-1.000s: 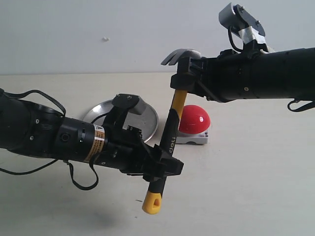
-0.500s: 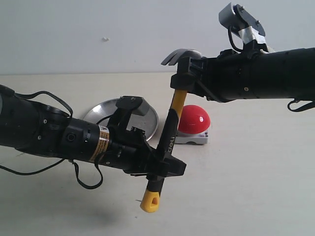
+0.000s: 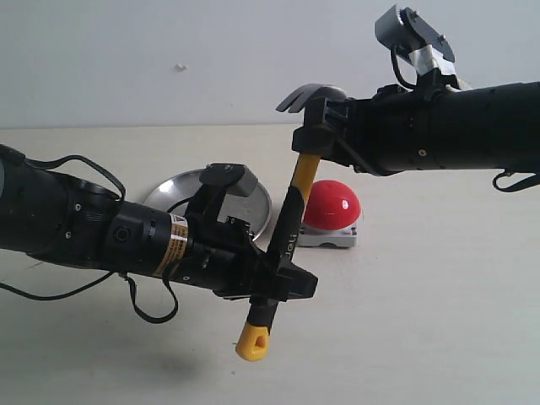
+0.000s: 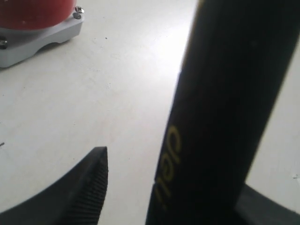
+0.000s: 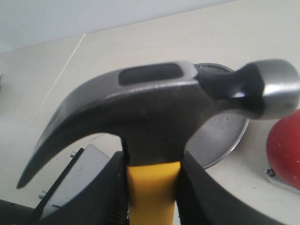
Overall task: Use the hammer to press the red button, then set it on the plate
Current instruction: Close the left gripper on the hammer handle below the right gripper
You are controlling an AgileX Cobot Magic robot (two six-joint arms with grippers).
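The hammer (image 3: 288,226) hangs head-up and tilted above the table, its dark steel head (image 5: 159,103) at the top. My right gripper (image 3: 314,139) is shut on the yellow neck just under the head (image 5: 152,187). My left gripper (image 3: 283,283) straddles the lower black handle (image 4: 220,117), jaws open. One ribbed fingertip (image 4: 93,178) stands clear of the handle with table showing between. The red button (image 3: 333,205) sits on its grey base behind the handle. The silver plate (image 3: 165,191) lies behind my left arm, partly hidden.
A pale tabletop (image 3: 422,321) spreads under both arms, with a plain light wall behind. The button's base (image 4: 42,35) with screws shows at the edge of the left wrist view. The plate's rim (image 5: 225,136) lies below the hammer head.
My left gripper's jaws have narrowed around the handle, and the yellow butt end has swung slightly to the left. The right arm and hammer head have stayed put.
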